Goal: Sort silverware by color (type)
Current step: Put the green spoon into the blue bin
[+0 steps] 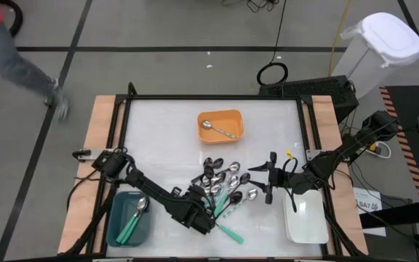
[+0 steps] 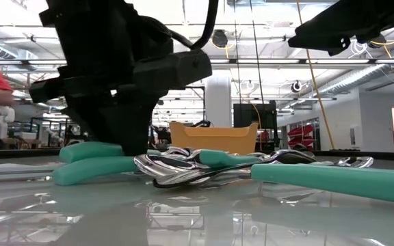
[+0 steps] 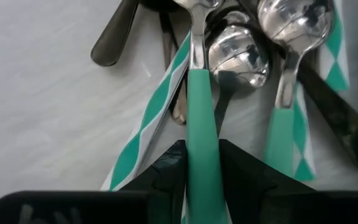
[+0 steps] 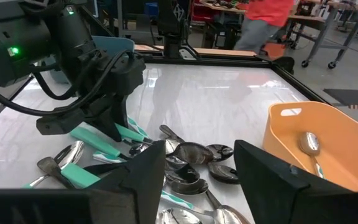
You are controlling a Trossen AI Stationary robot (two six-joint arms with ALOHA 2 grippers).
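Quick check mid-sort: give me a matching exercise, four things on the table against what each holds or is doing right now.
Things:
1. teal tray
2. orange tray
3. white tray
4. left tool

States:
A. holds one spoon with a teal-and-white handle
B. part open around a teal-handled spoon in the pile
C. holds teal-handled spoons
D. holds no spoon, near the waiting right tool

Pairs: 1-C, 2-A, 3-D, 4-B
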